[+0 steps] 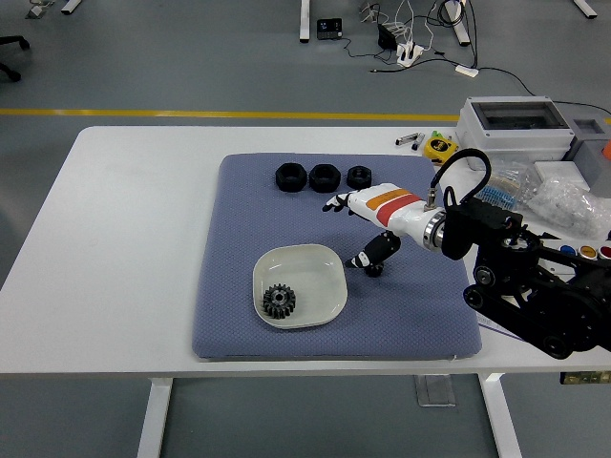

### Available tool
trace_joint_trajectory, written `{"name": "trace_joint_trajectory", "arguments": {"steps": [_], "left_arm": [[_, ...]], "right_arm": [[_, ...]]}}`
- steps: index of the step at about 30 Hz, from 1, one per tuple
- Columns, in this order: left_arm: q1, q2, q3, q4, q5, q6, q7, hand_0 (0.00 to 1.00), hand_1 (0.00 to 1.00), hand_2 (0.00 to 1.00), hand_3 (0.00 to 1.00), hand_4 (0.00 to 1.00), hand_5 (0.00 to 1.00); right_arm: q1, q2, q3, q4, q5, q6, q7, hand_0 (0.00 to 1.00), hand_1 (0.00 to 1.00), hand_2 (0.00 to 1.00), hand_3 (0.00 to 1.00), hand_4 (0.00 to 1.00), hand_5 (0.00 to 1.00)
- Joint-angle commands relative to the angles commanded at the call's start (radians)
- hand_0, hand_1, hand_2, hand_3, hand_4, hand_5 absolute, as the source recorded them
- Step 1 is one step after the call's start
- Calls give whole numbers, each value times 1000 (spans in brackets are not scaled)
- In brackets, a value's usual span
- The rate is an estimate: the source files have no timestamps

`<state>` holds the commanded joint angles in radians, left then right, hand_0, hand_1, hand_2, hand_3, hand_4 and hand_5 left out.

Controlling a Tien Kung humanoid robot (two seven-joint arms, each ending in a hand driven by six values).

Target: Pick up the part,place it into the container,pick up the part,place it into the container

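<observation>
A black gear lies inside the white square bowl near the front of the blue mat. Three black nut-like parts stand in a row at the mat's far edge. My right hand, white with an orange and red band, hovers over the mat between the bowl and the row of parts. Its fingers are spread and hold nothing. The thumb points down toward the mat right of the bowl. The left arm does not show.
At the table's right end sit a grey box with a clear lid, a yellow tape measure, bags of small parts, a black device and a button panel. The white table extends left of the mat.
</observation>
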<state>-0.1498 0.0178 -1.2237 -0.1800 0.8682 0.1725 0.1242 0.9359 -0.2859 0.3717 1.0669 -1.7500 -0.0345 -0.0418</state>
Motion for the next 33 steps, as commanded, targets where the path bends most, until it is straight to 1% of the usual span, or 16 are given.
{"name": "trace_joint_trajectory", "arguments": {"steps": [1, 6, 7, 13, 14, 18, 19, 22, 25, 26, 31, 32, 33], "left_arm": [[0, -1, 0, 0, 1, 0, 0, 711, 614, 637, 563, 616, 681], [1, -3, 1, 0, 1, 1, 0, 711, 614, 637, 563, 616, 681], [2, -3, 1, 0, 2, 1, 0, 711, 617, 638, 561, 616, 682], [2, -4, 5, 0, -2, 2, -2, 711, 617, 638, 561, 616, 682], [2, -5, 6, 0, -3, 2, -2, 711, 620, 639, 563, 616, 682], [2, -5, 10, 0, -8, 3, -3, 711, 620, 639, 563, 616, 682], [1, -5, 9, 0, -7, 3, -2, 710, 622, 638, 563, 615, 682], [2, -5, 10, 0, -5, 1, -1, 710, 622, 638, 563, 615, 682], [2, -5, 10, 0, -4, 1, 0, 710, 622, 638, 563, 615, 682], [3, -6, 10, 0, -5, 1, 0, 710, 623, 637, 562, 615, 683], [4, -5, 12, 0, -5, 0, 0, 710, 623, 637, 562, 615, 683], [4, -5, 13, 0, -5, 0, 1, 710, 622, 640, 561, 614, 684], [4, -4, 13, 0, -5, 0, 1, 710, 622, 640, 561, 614, 684]], "right_arm": [[-6, -4, -2, -10, 1, 3, 0, 577, 669, 733, 707, 897, 200], [-23, -13, -17, -39, 7, 1, 4, 577, 669, 733, 707, 897, 200], [-27, -14, -23, -45, 9, 0, 5, 554, 656, 714, 682, 869, 176], [-43, -3, -48, -69, 14, -24, 23, 554, 656, 714, 682, 869, 176], [-44, -1, -52, -73, 15, -28, 26, 508, 617, 644, 631, 802, 146], [-49, 9, -66, -80, 24, -46, 39, 508, 617, 644, 631, 802, 146], [-49, 13, -69, -82, 27, -53, 41, 474, 567, 583, 553, 710, 97], [-46, 24, -79, -94, 31, -70, 46, 474, 567, 583, 553, 710, 97], [-43, 31, -85, -111, 33, -77, 44, 474, 567, 583, 553, 710, 97], [-42, 34, -87, -118, 34, -79, 44, 433, 521, 543, 527, 636, 57], [-40, 39, -90, -141, 38, -77, 40, 433, 521, 543, 527, 636, 57], [-41, 39, -91, -143, 39, -75, 39, 408, 494, 520, 514, 613, 37], [-41, 39, -92, -143, 40, -72, 39, 408, 494, 520, 514, 613, 37]]}}
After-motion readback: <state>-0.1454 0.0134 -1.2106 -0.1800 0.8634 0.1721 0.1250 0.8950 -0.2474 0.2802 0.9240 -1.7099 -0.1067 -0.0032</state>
